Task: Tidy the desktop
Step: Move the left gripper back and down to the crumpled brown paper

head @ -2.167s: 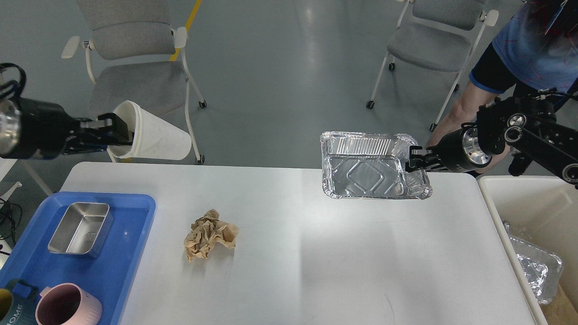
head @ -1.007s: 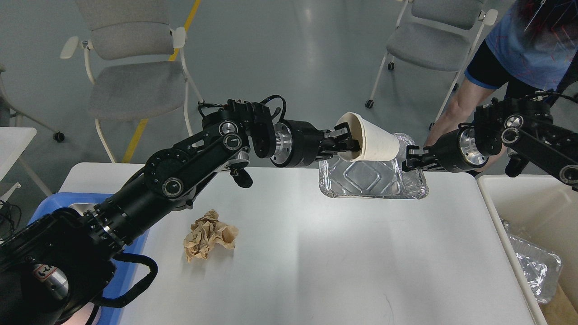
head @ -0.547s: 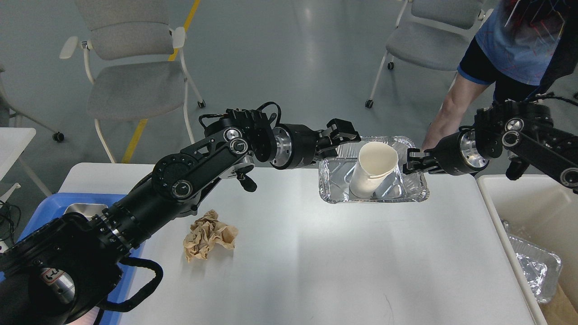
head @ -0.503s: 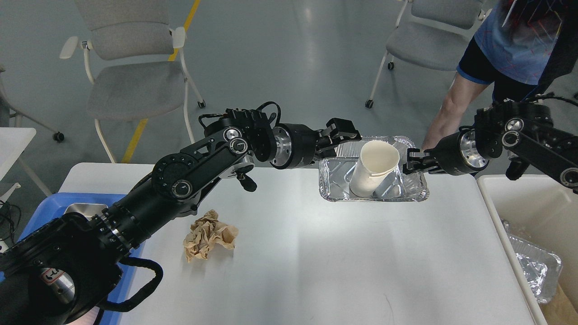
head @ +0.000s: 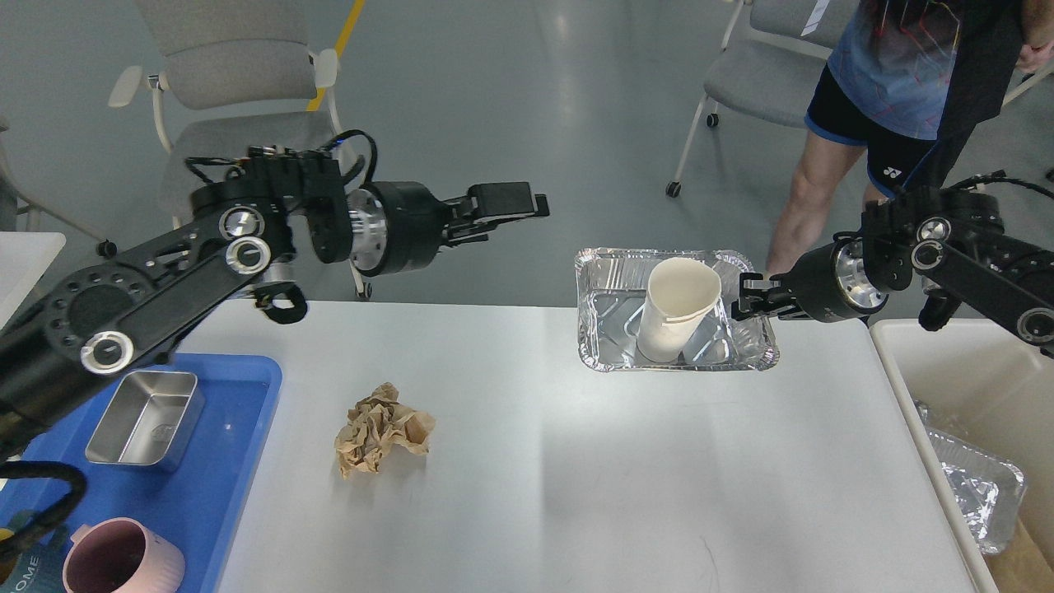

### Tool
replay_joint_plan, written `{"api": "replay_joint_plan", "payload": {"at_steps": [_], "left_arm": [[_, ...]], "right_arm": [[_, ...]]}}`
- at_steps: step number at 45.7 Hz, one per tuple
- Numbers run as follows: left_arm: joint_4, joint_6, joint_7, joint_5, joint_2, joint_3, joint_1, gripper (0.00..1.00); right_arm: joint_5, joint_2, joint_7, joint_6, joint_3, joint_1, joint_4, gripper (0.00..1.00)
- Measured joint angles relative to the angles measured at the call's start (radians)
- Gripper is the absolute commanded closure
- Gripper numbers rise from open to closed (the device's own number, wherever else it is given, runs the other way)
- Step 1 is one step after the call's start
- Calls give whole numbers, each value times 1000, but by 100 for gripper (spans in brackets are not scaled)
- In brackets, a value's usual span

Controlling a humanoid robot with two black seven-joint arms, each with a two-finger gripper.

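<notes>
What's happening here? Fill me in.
The right gripper holds a foil tray by its rim at the desktop's far edge, with a paper cup standing in it. The left gripper is empty, off to the left. A crumpled paper ball lies on the desktop.

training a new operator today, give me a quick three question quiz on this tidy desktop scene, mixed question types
1. True or false: the paper cup stands inside the foil tray.
2. Which claw grips the foil tray's rim? A) left claw B) right claw C) neither
3. Fill in: the loose rubbish lying on the desktop is a ball of crumpled brown ____.

Key:
1. True
2. B; the left claw is empty, off to the tray's left.
3. Paper
</notes>
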Motion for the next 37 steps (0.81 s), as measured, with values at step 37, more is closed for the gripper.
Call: {"api": "replay_joint_plan", "payload": {"at_steps": [37], "left_arm": [[-169,-82,-36,-131,710,60,212,3]], "right_arm": [[-1,16,0,-11,-1,-27,-6,100]]}}
